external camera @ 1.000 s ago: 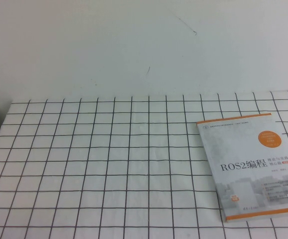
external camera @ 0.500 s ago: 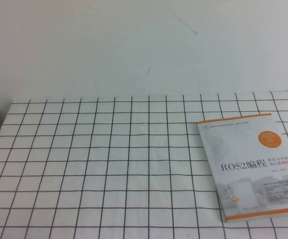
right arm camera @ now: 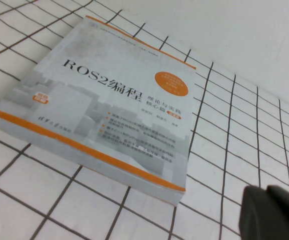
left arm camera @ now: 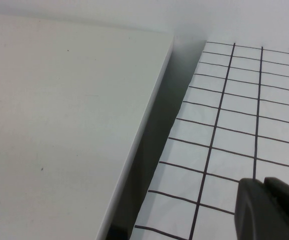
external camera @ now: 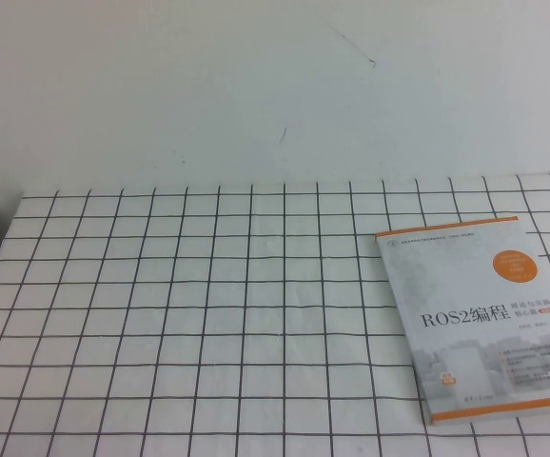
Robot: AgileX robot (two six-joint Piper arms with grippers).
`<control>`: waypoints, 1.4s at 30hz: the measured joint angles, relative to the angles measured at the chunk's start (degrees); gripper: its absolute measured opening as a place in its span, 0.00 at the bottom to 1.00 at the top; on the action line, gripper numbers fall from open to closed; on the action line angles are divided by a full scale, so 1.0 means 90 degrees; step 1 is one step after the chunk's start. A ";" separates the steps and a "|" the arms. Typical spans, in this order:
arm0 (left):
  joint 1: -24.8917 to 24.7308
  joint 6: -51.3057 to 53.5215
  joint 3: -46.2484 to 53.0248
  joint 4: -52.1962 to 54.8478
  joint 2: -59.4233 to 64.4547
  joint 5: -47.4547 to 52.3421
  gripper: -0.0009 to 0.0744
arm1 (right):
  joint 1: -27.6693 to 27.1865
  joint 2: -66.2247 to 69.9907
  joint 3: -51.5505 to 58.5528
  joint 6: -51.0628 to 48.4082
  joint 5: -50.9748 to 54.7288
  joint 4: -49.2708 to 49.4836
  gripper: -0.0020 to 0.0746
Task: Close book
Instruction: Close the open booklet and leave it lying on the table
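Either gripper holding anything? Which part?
Nothing held. Book lies closed on the table; right gripper hovers beside it, left gripper over the table's left edge.

left end effector (left arm camera: 270, 211) hovering low far left, right end effector (right arm camera: 274, 212) hovering low right

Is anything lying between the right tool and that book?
Nothing visible does. The right tool is near the book's corner, with only bare checked cloth between them. The book already lies shut, cover up. The left tool is over the cloth's left edge, away from it.
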 joint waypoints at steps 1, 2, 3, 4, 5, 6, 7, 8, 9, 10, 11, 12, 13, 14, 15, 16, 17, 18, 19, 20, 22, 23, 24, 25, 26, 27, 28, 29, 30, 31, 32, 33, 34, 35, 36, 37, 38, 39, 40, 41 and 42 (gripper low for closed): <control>0.0000 0.0000 0.0000 0.0000 0.0000 0.0000 0.01 | -0.0011 0.0000 0.0000 0.0000 0.0000 0.0000 0.02; 0.0000 0.0000 0.0000 0.0000 0.0000 0.0000 0.01 | -0.0005 0.0000 0.0000 0.0000 0.0000 0.0000 0.02; 0.0000 0.0000 0.0000 0.0000 0.0000 0.0000 0.01 | -0.0016 0.0000 0.0000 0.0000 0.0000 0.0000 0.02; 0.0000 0.0000 0.0000 0.0000 0.0000 0.0000 0.01 | -0.0015 0.0000 0.0000 0.0000 0.0000 0.0000 0.02; 0.0000 0.0000 0.0000 0.0000 0.0000 0.0000 0.01 | -0.0015 0.0000 0.0000 0.0000 0.0000 0.0000 0.02; 0.0000 0.0000 0.0000 0.0000 0.0000 0.0000 0.01 | -0.0015 0.0000 0.0000 0.0000 0.0000 0.0000 0.02; 0.0000 0.0000 0.0000 0.0000 0.0000 0.0000 0.01 | -0.0015 0.0000 0.0000 0.0000 0.0000 0.0000 0.02; 0.0000 0.0000 0.0000 0.0000 0.0000 0.0000 0.01 | -0.0015 0.0000 0.0000 0.0000 0.0000 0.0000 0.02; 0.0000 0.0000 0.0000 0.0000 0.0000 0.0000 0.01 | -0.0015 0.0000 0.0000 0.0000 0.0000 0.0000 0.02; 0.0000 0.0000 0.0000 0.0000 0.0000 0.0000 0.01 | -0.0015 0.0000 0.0000 0.0000 0.0000 0.0000 0.02; 0.0000 0.0000 0.0000 0.0000 0.0000 0.0000 0.01 | -0.0015 0.0000 0.0000 0.0000 0.0000 0.0000 0.02; 0.0000 0.0000 0.0000 0.0000 0.0000 0.0000 0.01 | -0.0015 0.0000 0.0000 0.0000 0.0000 0.0000 0.02; 0.0000 0.0000 0.0000 0.0000 0.0000 0.0000 0.01 | -0.0015 0.0000 0.0000 0.0000 0.0000 0.0000 0.02; 0.0000 0.0000 0.0000 0.0000 0.0000 0.0000 0.01 | -0.0015 0.0000 0.0000 0.0000 0.0000 0.0000 0.02; 0.0000 0.0000 0.0000 0.0000 0.0000 0.0000 0.01 | -0.0015 0.0000 0.0000 0.0000 0.0000 0.0000 0.02; 0.0000 0.0000 0.0000 0.0000 0.0000 0.0011 0.01 | -0.0015 0.0000 0.0000 0.0000 0.0000 0.0000 0.02; 0.0000 0.0000 0.0000 0.0000 0.0000 0.0010 0.01 | -0.0015 0.0000 0.0000 0.0000 0.0000 0.0000 0.02; 0.0000 0.0000 0.0000 0.0000 0.0000 0.0010 0.01 | -0.0015 0.0000 0.0000 0.0000 0.0000 0.0000 0.02; 0.0000 0.0000 0.0000 0.0000 0.0000 0.0010 0.01 | -0.0015 0.0000 0.0000 0.0000 0.0000 0.0000 0.02; 0.0000 0.0000 0.0000 0.0000 0.0000 0.0010 0.01 | -0.0015 0.0000 0.0000 0.0000 0.0000 0.0000 0.02; 0.0000 0.0000 0.0000 0.0000 0.0000 0.0010 0.01 | -0.0015 0.0000 0.0000 0.0000 0.0012 0.0000 0.02; 0.0000 0.0000 0.0000 0.0000 0.0000 0.0010 0.01 | -0.0015 0.0000 0.0000 0.0000 0.0012 0.0000 0.02; 0.0000 0.0000 0.0000 0.0000 0.0000 0.0010 0.01 | -0.0015 0.0000 0.0000 0.0000 0.0012 0.0000 0.02; 0.0000 0.0000 0.0000 0.0000 0.0000 0.0010 0.01 | -0.0015 0.0000 0.0000 0.0000 0.0012 0.0000 0.02; 0.0000 0.0000 0.0000 0.0000 0.0000 0.0010 0.01 | -0.0015 0.0000 0.0000 0.0000 0.0012 0.0000 0.02; 0.0000 0.0000 0.0000 0.0000 0.0000 0.0010 0.01 | -0.0015 0.0000 0.0000 0.0000 0.0012 0.0000 0.02; 0.0000 0.0000 0.0000 0.0000 0.0000 0.0010 0.01 | -0.0015 0.0000 0.0000 0.0000 0.0012 0.0000 0.02; 0.0000 0.0000 0.0000 0.0000 0.0000 0.0010 0.01 | -0.0015 0.0000 0.0000 0.0000 0.0012 0.0000 0.02; 0.0000 0.0000 0.0000 0.0000 0.0000 0.0010 0.01 | -0.0015 0.0000 0.0000 0.0000 0.0012 0.0000 0.02; 0.0000 0.0000 0.0000 0.0000 0.0000 0.0010 0.01 | -0.0015 0.0000 0.0000 0.0000 0.0012 0.0000 0.02; 0.0000 0.0000 0.0000 0.0000 0.0000 0.0010 0.01 | -0.0015 0.0000 0.0000 0.0000 0.0012 0.0000 0.02; 0.0000 0.0000 0.0000 0.0000 0.0000 0.0010 0.01 | -0.0015 0.0000 0.0000 0.0000 0.0012 0.0000 0.02; 0.0000 0.0000 0.0000 0.0000 0.0000 0.0010 0.01 | -0.0015 0.0000 0.0000 0.0000 0.0012 0.0000 0.02; 0.0000 0.0000 0.0000 0.0000 0.0000 0.0010 0.01 | -0.0015 0.0000 0.0000 0.0000 0.0012 0.0000 0.02; 0.0000 0.0000 0.0000 0.0000 0.0000 0.0010 0.01 | -0.0015 0.0000 0.0000 0.0000 0.0012 0.0000 0.02; 0.0000 0.0000 0.0000 0.0000 0.0000 0.0010 0.01 | -0.0015 0.0000 0.0000 0.0000 0.0012 0.0000 0.02; 0.0000 0.0000 0.0000 0.0000 0.0000 0.0010 0.01 | -0.0015 0.0000 0.0000 0.0000 0.0012 0.0000 0.02; 0.0000 0.0000 0.0000 0.0000 0.0000 0.0010 0.01 | -0.0015 0.0000 0.0000 0.0000 0.0012 0.0000 0.02; 0.0000 0.0000 0.0000 0.0000 0.0000 0.0010 0.01 | -0.0015 0.0000 0.0000 0.0000 0.0012 0.0000 0.02; 0.0000 0.0000 0.0000 0.0000 0.0000 0.0010 0.01 | -0.0015 0.0000 0.0000 0.0000 0.0012 0.0000 0.02; 0.0000 0.0000 0.0000 0.0000 0.0000 0.0010 0.01 | -0.0015 0.0000 0.0000 0.0000 0.0012 0.0000 0.02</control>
